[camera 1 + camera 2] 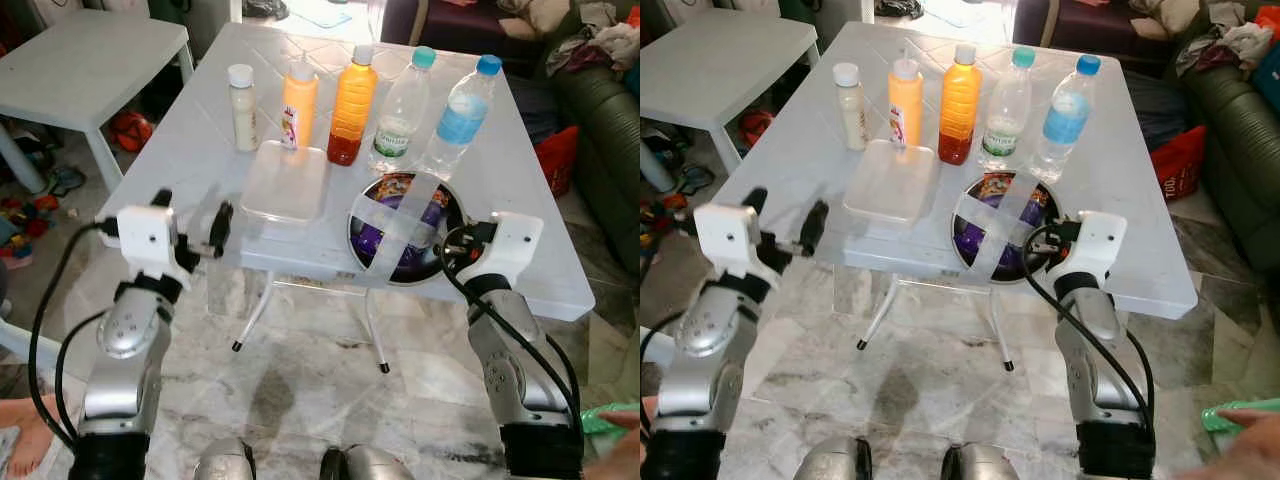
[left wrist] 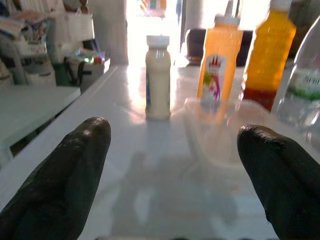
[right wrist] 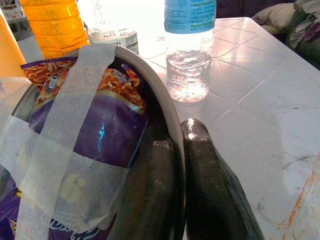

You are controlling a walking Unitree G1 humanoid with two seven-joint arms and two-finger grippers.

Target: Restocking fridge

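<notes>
1. You stood the robot at the white table (image 1: 520,250) with every item still on it, so by my reading the restocking had barely begun; no fridge could be seen.
2. Along the far side stood a row of five: a small white bottle (image 1: 241,107), a yellow bottle (image 1: 298,104), an orange juice bottle (image 1: 352,104) and two clear water bottles (image 1: 402,110) (image 1: 459,117).
3. A clear lidded container (image 1: 285,182) lay in front of them, untouched.
4. Your right gripper (image 3: 175,175) was clamped on the rim of the metal bowl (image 1: 360,215), one finger inside and one outside; the bowl held a purple snack packet (image 3: 95,135) taped across.
5. Your left gripper (image 1: 190,222) hovered at the near table edge, fingers spread wide and empty.
6. Everything was left to carry off.
</notes>
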